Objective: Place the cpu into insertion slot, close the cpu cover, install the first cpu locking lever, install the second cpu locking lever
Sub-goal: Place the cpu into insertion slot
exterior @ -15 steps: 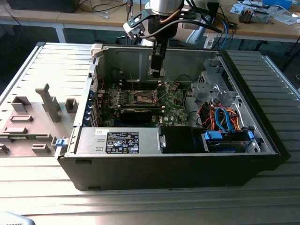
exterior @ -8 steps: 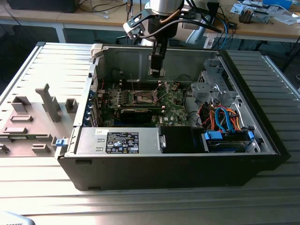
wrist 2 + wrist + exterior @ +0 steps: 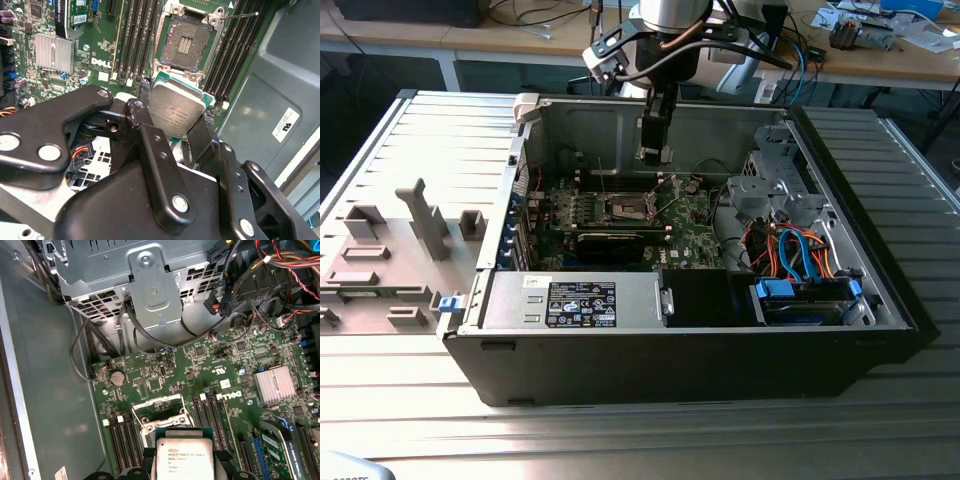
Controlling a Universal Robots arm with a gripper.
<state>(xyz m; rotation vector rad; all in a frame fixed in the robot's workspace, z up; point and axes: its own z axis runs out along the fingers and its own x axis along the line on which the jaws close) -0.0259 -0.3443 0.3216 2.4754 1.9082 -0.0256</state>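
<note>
Ribbed grey metal table carries an open black pc case, with a cluttered workbench across the top of the exterior view. Gripper hangs inside the case just above frame centre, over the green board. In the second wrist view the gripper is pinching the cpu, with black fingers pressed on two opposite edges. The chip sits tilted and clear of the board, near the slot but not in it. The first wrist view shows the cpu just short of the slot. The cpu is a flat square with a smooth silvery-tan metal lid on a thin green base. It likely handles as light and stiff, and the lid looks slick, so an edge grip like this one seems right, keeping off the underside. The slot is uncovered, with a dark pin field and a shiny metal rim; the pins look fine and easily bent, so a skewed drop could damage them. A thin wire lever juts from one slot corner. Long black card slots run beside the slot, and a finned silver heatsink sits further off.
</note>
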